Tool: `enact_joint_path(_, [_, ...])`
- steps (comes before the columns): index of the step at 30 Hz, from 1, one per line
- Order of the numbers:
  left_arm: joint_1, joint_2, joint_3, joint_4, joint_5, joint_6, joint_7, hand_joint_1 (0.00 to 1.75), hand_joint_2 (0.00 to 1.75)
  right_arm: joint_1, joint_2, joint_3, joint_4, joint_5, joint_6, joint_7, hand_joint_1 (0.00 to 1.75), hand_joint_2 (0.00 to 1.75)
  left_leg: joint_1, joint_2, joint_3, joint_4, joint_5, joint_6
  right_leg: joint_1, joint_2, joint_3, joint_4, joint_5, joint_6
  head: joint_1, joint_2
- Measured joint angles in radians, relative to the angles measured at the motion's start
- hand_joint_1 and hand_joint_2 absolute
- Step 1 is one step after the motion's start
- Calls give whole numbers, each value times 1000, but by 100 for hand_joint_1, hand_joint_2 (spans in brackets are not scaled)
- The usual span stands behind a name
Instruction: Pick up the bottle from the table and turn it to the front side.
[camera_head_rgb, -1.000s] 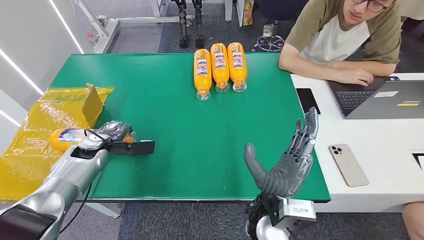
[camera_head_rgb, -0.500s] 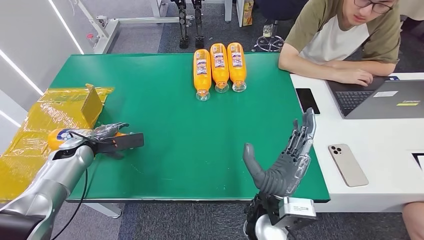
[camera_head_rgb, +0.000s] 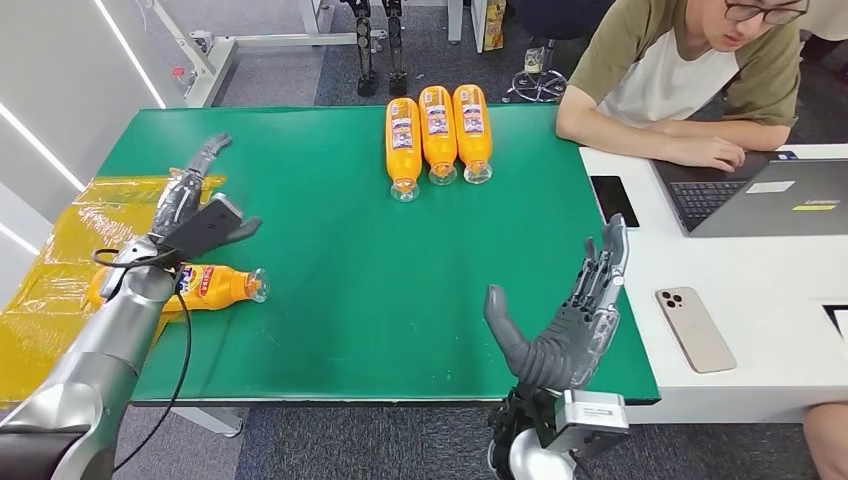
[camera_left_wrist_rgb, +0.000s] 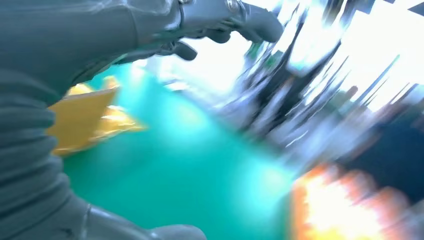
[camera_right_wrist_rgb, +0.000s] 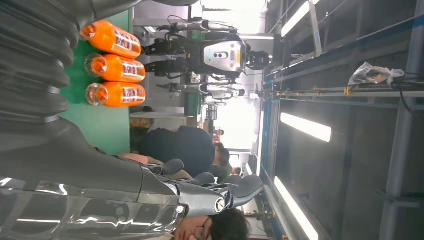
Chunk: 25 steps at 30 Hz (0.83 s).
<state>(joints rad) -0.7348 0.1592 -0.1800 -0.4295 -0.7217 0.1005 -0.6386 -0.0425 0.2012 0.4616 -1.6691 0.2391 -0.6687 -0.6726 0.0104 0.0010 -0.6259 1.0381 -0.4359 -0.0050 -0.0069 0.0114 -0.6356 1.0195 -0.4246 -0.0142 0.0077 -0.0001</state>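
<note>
Orange plastic drink bottle (camera_head_rgb: 205, 287), lower left of the head view: lying on its side on the green table mat (camera_head_rgb: 340, 250), clear cap end toward frame centre, base end over the crinkled yellow plastic sheet (camera_head_rgb: 60, 270) at the table's left edge. Red-and-blue label facing up; lettering too small to read. Judged set down label-up, ready for the row.

Left hand (camera_head_rgb: 195, 205), left of the head view: above and clear of the bottle, fingers spread, nothing held; blurred in the left wrist view.

Right hand (camera_head_rgb: 570, 320), lower centre-right: raised above the mat's near edge, palm open, fingers apart and extended, thumb out; empty, judged idle.

Three orange bottles in a row (camera_head_rgb: 438, 135), upper centre: side by side, touching, caps toward the near edge, white-and-blue labels up; text illegible. Judged the sorted set.

Black smartphone (camera_head_rgb: 614, 200), pale smartphone (camera_head_rgb: 696, 330) and grey laptop (camera_head_rgb: 770, 195), right, on the white desk (camera_head_rgb: 760, 300), a seated person (camera_head_rgb: 680, 80) leaning on it.
</note>
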Motion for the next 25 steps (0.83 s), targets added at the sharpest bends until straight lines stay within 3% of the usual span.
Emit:
enact_joint_path(4, [189, -106, 104, -291, 441, 132, -17, 0, 175, 2, -1, 0, -1, -2, 0, -17, 0, 175, -1, 2, 1, 0, -3, 1, -1, 2, 0, -1, -2, 2, 0, 0])
enact_joint_path(6, [276, -151, 125, -421, 569, 156, 0, 0, 175, 3, -1, 0, -1, -2, 0, -21, 0, 175, 0, 1, 0, 0, -3, 1, -1, 2, 0, -1, -3, 3, 0, 0])
enact_joint_path(11, [360, -182, 136, -579, 593, 172, 10, 0, 175, 3, -1, 0, -2, -2, 0, -21, 0, 175, 0, 0, 0, 0, -3, 1, 0, 0, 0, -1, -3, 3, 0, 0])
enact_joint_path(15, [411, -210, 141, -670, 662, 158, -30, 0, 175, 2, -1, 0, -2, -4, 0, -2, 0, 175, 0, 1, 0, 0, -4, 1, 0, 1, 0, -1, -3, 3, 0, 0])
enact_joint_path(20, [545, -338, 92, -873, 758, 167, -47, 0, 175, 1, -3, 2, -2, -13, 2, 55, 0, 175, 0, -3, -1, 0, -5, 1, 0, -2, 1, -2, -4, 4, 0, 0])
enact_joint_path(25, [562, -413, -46, -921, 694, 252, -25, 0, 175, -2, -3, 8, 3, 9, 4, 95, 0, 175, 0, -7, -2, 0, -6, 3, 0, -5, 3, -2, -5, 6, 0, 0])
